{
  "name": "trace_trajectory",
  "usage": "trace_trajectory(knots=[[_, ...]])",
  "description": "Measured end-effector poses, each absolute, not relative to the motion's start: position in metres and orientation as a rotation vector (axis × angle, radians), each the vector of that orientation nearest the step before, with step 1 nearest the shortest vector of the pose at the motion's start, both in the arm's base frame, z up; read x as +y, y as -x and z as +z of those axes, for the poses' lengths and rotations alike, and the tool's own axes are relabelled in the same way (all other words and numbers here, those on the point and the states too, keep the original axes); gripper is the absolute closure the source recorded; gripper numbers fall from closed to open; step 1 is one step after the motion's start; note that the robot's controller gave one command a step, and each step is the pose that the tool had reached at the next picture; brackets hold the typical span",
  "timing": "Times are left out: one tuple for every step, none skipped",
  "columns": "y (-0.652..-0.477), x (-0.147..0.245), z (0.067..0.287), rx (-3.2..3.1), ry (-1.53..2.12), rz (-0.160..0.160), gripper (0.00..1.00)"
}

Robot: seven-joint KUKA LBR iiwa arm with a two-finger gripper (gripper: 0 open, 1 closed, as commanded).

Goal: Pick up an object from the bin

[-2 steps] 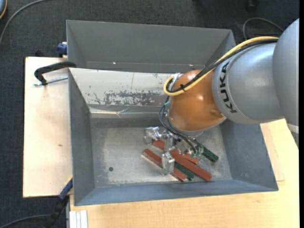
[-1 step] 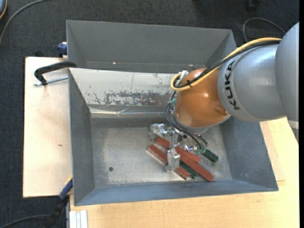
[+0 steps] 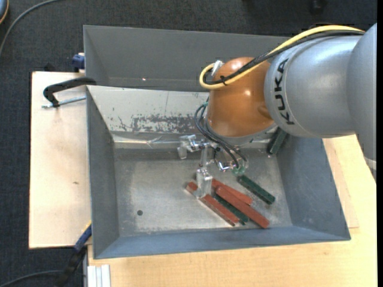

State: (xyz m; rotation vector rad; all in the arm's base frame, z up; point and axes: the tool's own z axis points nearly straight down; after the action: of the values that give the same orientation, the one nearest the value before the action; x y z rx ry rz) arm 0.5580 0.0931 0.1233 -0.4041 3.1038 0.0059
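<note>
Low inside bin (image 3: pixel 100 160), end effector (image 3: pixel 204 183) pointing down, at red sticks (image 3: pixel 237 195)

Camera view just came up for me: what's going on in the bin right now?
The arm reaches into the grey bin from the right. Its gripper sits low over the left end of a small heap of red and green sticks on the bin floor. One dark green stick lies just behind that heap. Nothing looks lifted yet.
</note>
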Motion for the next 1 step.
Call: trace_trajectory(knots=[[-0.5541,0.0366,0.0687,3.101,0.521,0.0,0.0]])
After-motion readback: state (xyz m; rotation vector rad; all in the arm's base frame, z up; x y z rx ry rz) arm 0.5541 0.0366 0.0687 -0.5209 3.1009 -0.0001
